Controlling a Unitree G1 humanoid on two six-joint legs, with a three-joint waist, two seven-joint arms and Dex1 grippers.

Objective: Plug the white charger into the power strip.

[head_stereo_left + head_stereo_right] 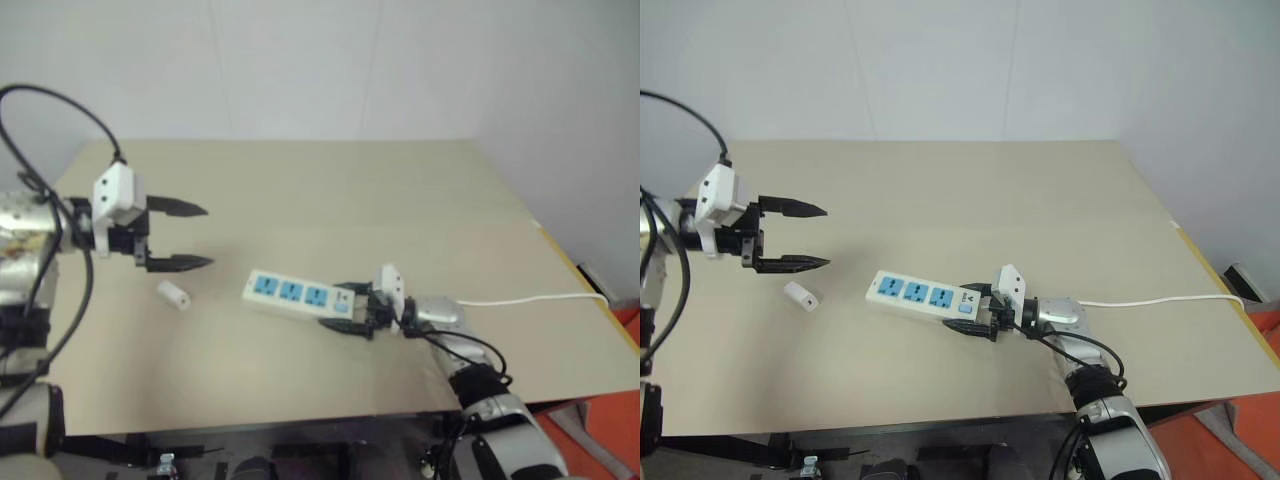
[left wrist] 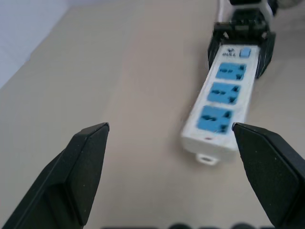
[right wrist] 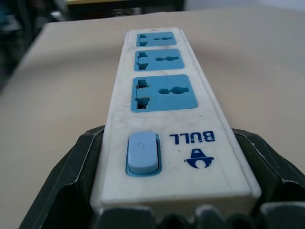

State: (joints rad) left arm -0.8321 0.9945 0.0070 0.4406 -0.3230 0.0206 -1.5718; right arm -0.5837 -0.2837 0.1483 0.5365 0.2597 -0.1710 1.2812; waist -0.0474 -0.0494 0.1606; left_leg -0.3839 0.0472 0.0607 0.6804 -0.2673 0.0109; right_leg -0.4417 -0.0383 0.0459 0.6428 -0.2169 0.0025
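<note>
My right claw has its two black fingers clamped on either side of the switch end of the power strip, one finger pressed to each long edge, so the blue switch sits between them. The strip points away from that claw toward my left, its three blue sockets facing up in a row. From the eye views I cannot tell whether the held end rests on the table or is raised a little off it. The far end, with a small hanging tab, lies on the table.

My left claw hangs above the table on my left side with its fingers spread wide and nothing between them. It points across toward the strip, and in its wrist view the strip's tab end lies between and beyond the two fingertips, well apart from them.

The white charger lies on its side on the tan tabletop, just below and a little short of the left claw's fingertips, touching neither claw. It sits near the free end of the strip but apart from it, unplugged.

A thin white cord runs over the table toward its right edge, from behind my right wrist.
</note>
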